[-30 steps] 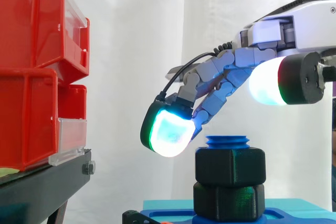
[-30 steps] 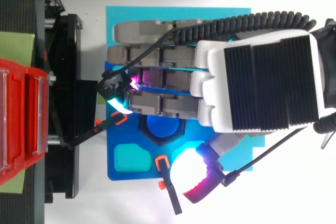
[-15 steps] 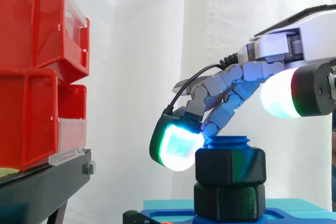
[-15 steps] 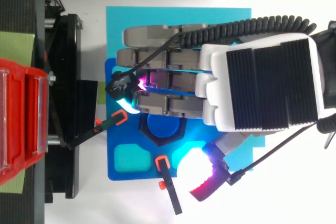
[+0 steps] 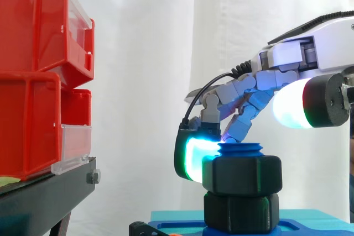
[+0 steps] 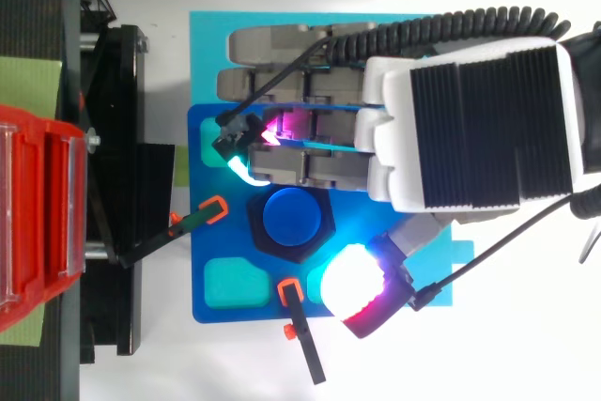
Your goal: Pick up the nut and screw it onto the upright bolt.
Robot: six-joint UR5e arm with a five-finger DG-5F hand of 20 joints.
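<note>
A black hex nut sits on the upright blue bolt, whose threaded tip pokes out above it. Below it a second black nut rests on the blue base plate. From above, the bolt top shows inside the nut's rim. My hand reaches in from the right with bent fingers. One glowing finger pad lies against the nut's left side. The thumb pad hangs higher, to the right, apart from the nut.
Red bins stack on a black stand at the left. Two black clamps with orange tips lie on the base plate beside the nut, near a teal recess.
The hand has come down and toward the nut. Its finger pad dropped from above-left of the nut to rest against its left side. From above, the bolt top is now uncovered.
</note>
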